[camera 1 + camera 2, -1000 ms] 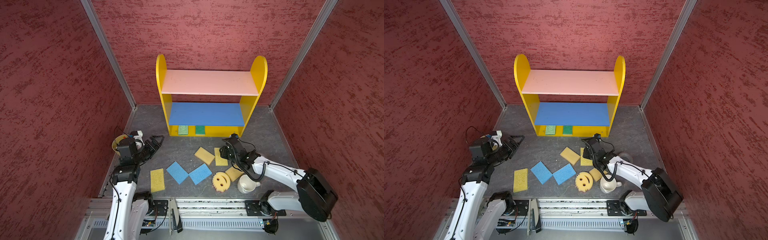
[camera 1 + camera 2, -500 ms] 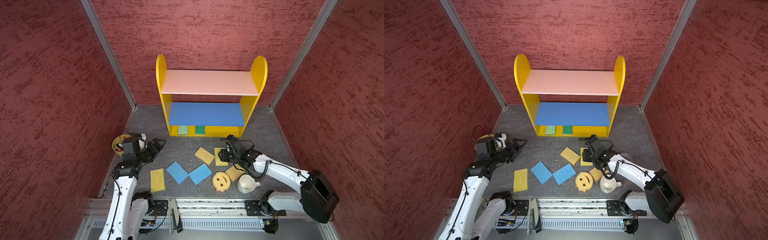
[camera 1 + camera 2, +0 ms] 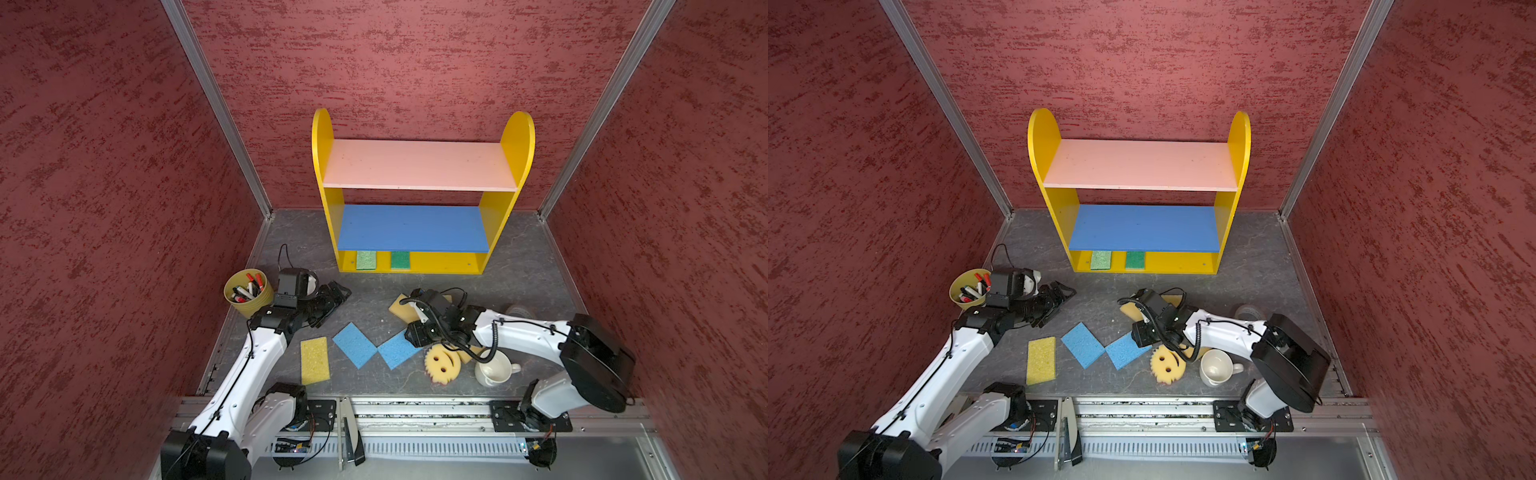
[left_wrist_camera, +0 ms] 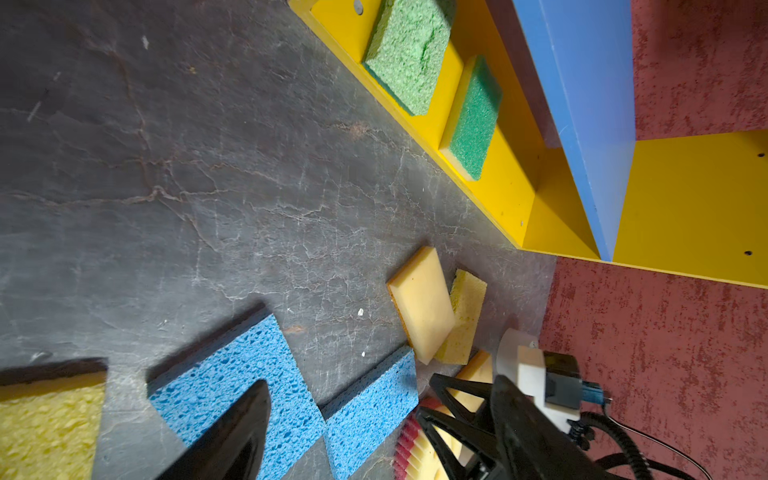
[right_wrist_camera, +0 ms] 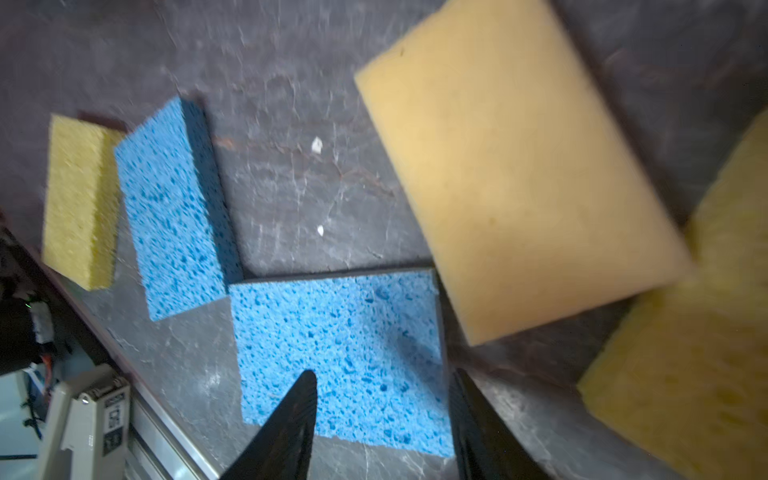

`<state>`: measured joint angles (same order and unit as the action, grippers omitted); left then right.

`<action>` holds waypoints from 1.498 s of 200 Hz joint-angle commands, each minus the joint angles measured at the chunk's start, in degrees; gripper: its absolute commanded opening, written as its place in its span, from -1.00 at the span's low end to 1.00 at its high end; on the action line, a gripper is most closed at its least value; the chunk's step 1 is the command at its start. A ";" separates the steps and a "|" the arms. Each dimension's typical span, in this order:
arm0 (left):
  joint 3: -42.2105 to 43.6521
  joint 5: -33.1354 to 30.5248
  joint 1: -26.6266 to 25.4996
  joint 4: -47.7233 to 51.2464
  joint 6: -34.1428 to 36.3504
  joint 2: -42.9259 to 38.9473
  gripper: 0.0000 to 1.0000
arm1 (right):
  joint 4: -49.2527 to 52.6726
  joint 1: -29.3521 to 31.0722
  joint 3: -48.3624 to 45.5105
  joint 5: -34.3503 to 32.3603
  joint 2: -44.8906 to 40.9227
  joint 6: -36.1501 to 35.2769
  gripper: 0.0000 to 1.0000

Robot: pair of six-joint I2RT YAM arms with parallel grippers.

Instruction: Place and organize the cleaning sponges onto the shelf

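**Two green sponges on the shelf, several things loose in front of it**

Your three-tier wooden shelf (image 3: pixel 415 164) (image 3: pixel 1142 164), with yellow sides, a pink top board and a blue middle board, stands at the back wall. On its yellow base, toward its left end in both top views, lie a light green rectangular sponge (image 3: pixel 366 260) (image 4: pixel 409 54) and a dark green scouring-faced sponge (image 3: pixel 400 260) (image 4: pixel 473 120), side by side with a gap between them.

On the grey stone-look floor (image 3: pixel 374 299) in front of the shelf, a tan smooth-faced rectangular sponge (image 3: pixel 401 307) (image 5: pixel 519 166) lies nearest it, close against a pale yellow porous sponge (image 4: pixel 463 316). Farther from the shelf, a blue porous rectangular sponge (image 3: pixel 354 345) (image 5: pixel 174 208) meets a second blue porous sponge (image 3: pixel 398 349) (image 5: pixel 340 332) at a corner. A long yellow porous sponge (image 3: pixel 315 360) lies to their left. A round yellow smiley-face sponge (image 3: pixel 442 362) sits just beside a white mug (image 3: pixel 494 368).

Your right gripper (image 3: pixel 415 338) (image 5: pixel 382 374) hangs over the second blue porous sponge, jaws apart and holding nothing. Your left gripper (image 3: pixel 341 292) (image 3: pixel 1068 293) hovers off the shelf's front left corner, near a yellow cup of markers (image 3: pixel 248 293), jaws wide apart and empty.
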<state>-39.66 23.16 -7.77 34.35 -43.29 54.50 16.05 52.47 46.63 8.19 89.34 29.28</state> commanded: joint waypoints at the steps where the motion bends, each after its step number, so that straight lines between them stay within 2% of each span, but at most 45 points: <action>1: -1.84 -1.93 -1.64 -2.11 -0.69 0.95 0.66 | -1.70 0.35 1.27 -1.82 1.66 -1.33 0.07; 34: -1.67 -2.50 -4.30 -3.58 -1.70 2.24 0.65 | -1.73 0.33 1.00 -5.04 2.37 -0.97 0.09; 64: -2.21 -3.07 -6.25 -4.34 -1.92 3.66 0.65 | -2.85 0.32 0.09 -4.61 2.76 -0.95 0.12; 91: -2.59 -3.21 -6.97 -4.64 -1.96 4.95 0.65 | -4.77 0.25 -0.69 -2.94 4.28 -0.13 -0.17; 124: -2.36 -3.38 -7.00 -4.71 -1.86 5.20 0.64 | -7.88 0.27 -1.75 -1.94 3.00 0.28 -0.63; 148: -2.02 -2.98 -7.07 -5.12 -1.77 5.53 0.64 | -7.86 0.28 -0.55 -1.95 2.08 -0.82 -0.78; 184: -0.85 0.92 -7.38 -8.62 -1.12 6.34 0.64 | -6.57 0.22 2.98 -1.43 1.28 -4.03 -0.96; 241: -0.21 3.99 -7.70 -10.45 1.98 6.51 0.64 | -4.61 -1.78 8.02 2.76 -1.44 -10.37 -1.00; 299: 0.90 11.66 -9.15 -15.34 7.02 6.45 0.71 | -5.77 -7.85 9.77 17.22 -5.00 -16.68 -1.00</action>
<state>-39.57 30.09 -16.16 22.35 -39.94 60.97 10.28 46.70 54.59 16.93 86.46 16.78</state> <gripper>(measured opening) 0.843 0.041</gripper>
